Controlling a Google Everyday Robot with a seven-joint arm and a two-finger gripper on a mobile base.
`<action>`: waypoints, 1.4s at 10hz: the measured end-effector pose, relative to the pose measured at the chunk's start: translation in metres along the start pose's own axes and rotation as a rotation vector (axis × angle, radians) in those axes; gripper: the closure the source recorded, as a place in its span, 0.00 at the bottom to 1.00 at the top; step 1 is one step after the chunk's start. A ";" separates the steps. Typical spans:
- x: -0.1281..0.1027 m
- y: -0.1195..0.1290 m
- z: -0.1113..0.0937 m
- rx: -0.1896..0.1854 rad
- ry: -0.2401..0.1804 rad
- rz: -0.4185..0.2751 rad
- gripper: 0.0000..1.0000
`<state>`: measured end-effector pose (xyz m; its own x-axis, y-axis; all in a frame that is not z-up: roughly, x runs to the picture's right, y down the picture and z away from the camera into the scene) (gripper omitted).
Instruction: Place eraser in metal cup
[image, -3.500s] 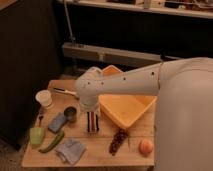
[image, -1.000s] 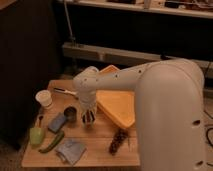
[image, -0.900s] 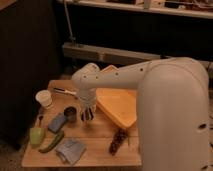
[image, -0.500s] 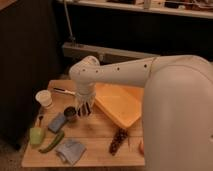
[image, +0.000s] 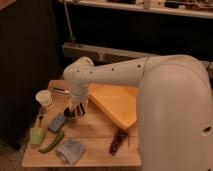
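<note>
In the camera view, your gripper (image: 76, 110) hangs at the end of the white arm (image: 112, 75), which reaches in from the right and bends down over the left half of the wooden table (image: 100, 147). The gripper sits directly over the metal cup (image: 70, 117) and overlaps its rim, so you cannot tell whether the two touch. You also cannot tell whether the closed gripper is holding anything. The eraser cannot be picked out here; if it is at the gripper or in the cup, the wrist hides it.

Just left of the metal cup lies a blue-grey pad (image: 57, 123), touching or nearly touching it. Farther left, near the table's edge, a white paper cup (image: 45, 98) stands upright. Toward the front left corner you have a pale green rounded object (image: 36, 135), with a long green pepper (image: 52, 143) lying beside it. A crumpled blue-grey cloth (image: 70, 151) is at the front edge. Right of the gripper an orange tray (image: 117, 105) lies flat, and in front of it is a dark, knobbly cluster (image: 118, 141).
</note>
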<state>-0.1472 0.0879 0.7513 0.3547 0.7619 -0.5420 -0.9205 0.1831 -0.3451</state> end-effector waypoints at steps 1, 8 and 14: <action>-0.001 0.005 0.001 0.001 0.000 -0.016 1.00; -0.003 0.028 0.019 0.006 0.015 -0.077 1.00; 0.000 0.030 0.027 0.050 0.037 -0.079 1.00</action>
<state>-0.1788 0.1098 0.7617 0.4319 0.7202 -0.5429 -0.8960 0.2734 -0.3500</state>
